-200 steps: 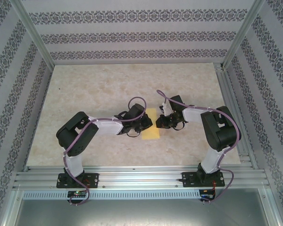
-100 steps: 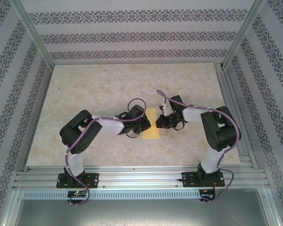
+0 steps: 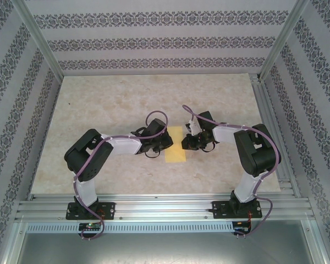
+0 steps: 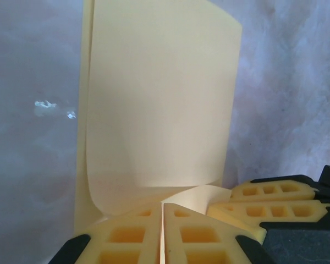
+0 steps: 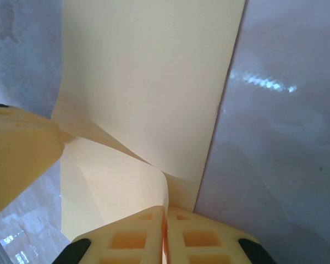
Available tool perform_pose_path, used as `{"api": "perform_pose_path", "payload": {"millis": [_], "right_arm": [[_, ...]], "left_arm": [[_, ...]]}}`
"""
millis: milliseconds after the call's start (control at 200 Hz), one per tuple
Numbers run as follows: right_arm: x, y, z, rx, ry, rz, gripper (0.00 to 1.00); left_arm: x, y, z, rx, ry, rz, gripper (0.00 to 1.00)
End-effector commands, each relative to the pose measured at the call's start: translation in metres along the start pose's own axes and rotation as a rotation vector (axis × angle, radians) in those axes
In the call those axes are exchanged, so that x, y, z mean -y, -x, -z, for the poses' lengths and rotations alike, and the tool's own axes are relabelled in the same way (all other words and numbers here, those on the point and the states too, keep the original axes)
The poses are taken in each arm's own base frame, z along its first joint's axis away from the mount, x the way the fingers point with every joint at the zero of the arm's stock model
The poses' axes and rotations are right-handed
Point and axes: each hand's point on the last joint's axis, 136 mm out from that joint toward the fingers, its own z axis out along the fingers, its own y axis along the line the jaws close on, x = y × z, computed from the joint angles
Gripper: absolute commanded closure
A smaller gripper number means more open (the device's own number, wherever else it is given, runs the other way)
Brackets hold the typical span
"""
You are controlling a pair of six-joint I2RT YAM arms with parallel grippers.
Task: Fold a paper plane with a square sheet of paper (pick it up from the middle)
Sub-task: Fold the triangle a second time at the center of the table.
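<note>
Crowded middle, open table beyond

The left gripper [image 3: 169, 144] and right gripper [image 3: 185, 144] meet mid-table, each pinching an edge of the sheet of paper [image 3: 175, 151], their fingers close together, so there is no passage between them. The left arm [image 3: 88, 157] blocks the near-left ground and the right arm [image 3: 256, 148] the near-right. The far half of the table [image 3: 110, 93] offers wide room, as does a strip along its left side. Patterned walls [image 3: 154, 38] and metal frame posts [image 3: 41, 44] bound left, right and far; a rail [image 3: 165, 209] closes the near edge.
</note>
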Motion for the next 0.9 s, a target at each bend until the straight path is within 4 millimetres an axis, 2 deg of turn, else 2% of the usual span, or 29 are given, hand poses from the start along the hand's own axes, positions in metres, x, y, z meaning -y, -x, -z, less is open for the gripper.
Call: {"api": "perform_pose_path", "payload": {"millis": [0,120,310,395,465,554,749,894], "right_arm": [[0.019,-0.014,-0.012,-0.052,-0.080,-0.007,0.90],[0.019,-0.014,-0.012,-0.051,-0.081,-0.007,0.90],[0.020,-0.015,-0.012,-0.055,-0.082,-0.010,0.90],[0.020,-0.014,-0.012,-0.054,-0.082,-0.009,0.90],[0.019,-0.015,-0.012,-0.056,-0.081,-0.010,0.90],[0.020,-0.015,-0.012,-0.055,-0.082,-0.010,0.90],[0.020,-0.015,-0.012,-0.056,-0.082,-0.011,0.90],[0.020,-0.014,-0.012,-0.056,-0.082,-0.010,0.90]], "left_arm": [[0.008,0.003,-0.003,-0.011,-0.036,-0.018,0.88],[0.000,-0.001,-0.009,-0.026,-0.025,0.001,0.88],[-0.038,-0.009,-0.012,-0.022,0.095,0.011,0.89],[-0.047,-0.010,-0.013,-0.019,0.117,0.009,0.89],[-0.044,-0.011,-0.015,-0.029,0.102,0.009,0.89],[-0.029,-0.009,-0.013,-0.031,0.049,0.004,0.89],[0.008,0.012,0.009,0.028,-0.015,-0.053,0.86],[0.015,0.019,0.014,0.048,-0.020,-0.074,0.86]]}}
